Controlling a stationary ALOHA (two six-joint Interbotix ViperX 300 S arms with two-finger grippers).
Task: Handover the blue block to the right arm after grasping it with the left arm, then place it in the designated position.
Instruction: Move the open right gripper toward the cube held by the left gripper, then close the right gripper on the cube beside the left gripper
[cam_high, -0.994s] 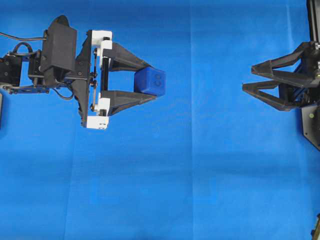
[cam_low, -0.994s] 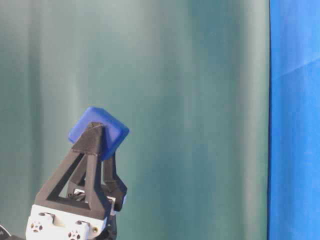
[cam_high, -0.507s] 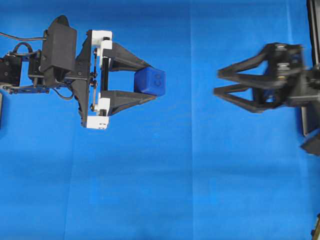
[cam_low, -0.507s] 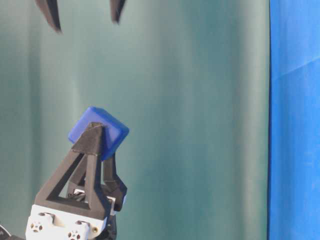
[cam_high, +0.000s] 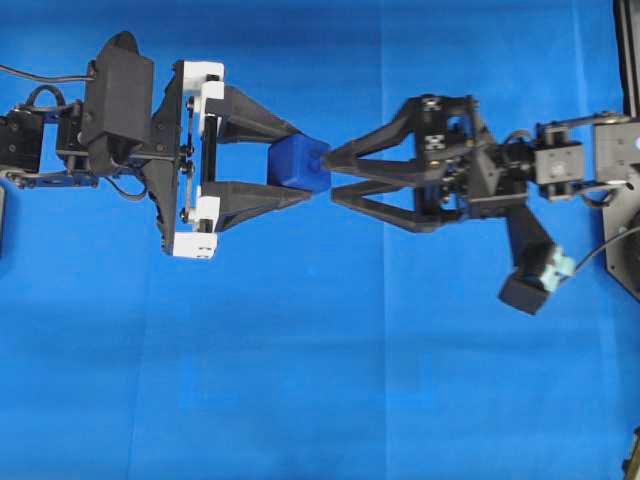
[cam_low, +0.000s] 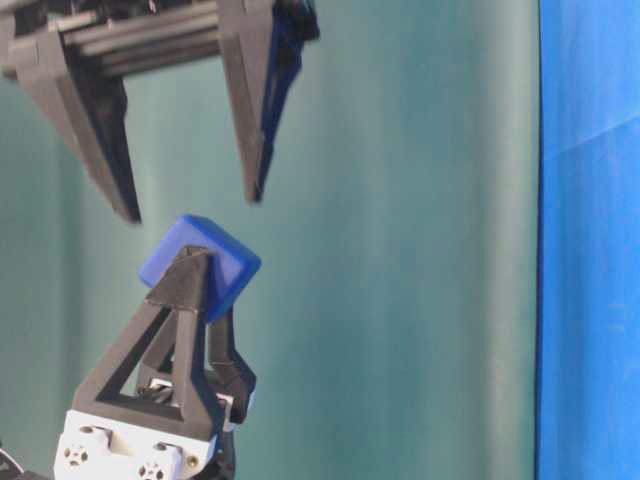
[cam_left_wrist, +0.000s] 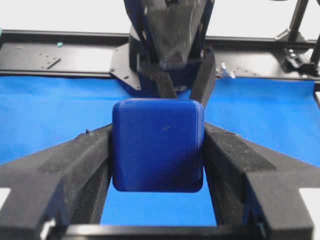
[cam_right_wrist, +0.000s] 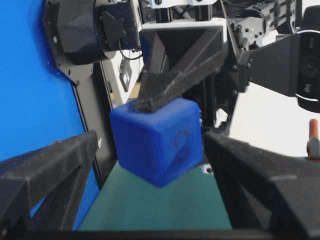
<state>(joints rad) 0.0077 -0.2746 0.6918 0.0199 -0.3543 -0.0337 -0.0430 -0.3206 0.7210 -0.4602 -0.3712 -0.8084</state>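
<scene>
On the left of the overhead view, the left arm's gripper (cam_high: 288, 165), with its white brackets, has its fingers clamped on the blue block (cam_high: 299, 163), holding it up off the blue cloth (cam_high: 320, 380) (two ring marks show on one face). On the right, the all-black right gripper (cam_high: 330, 173) has its fingers spread wide, tips right by the block, not gripping it.
</scene>
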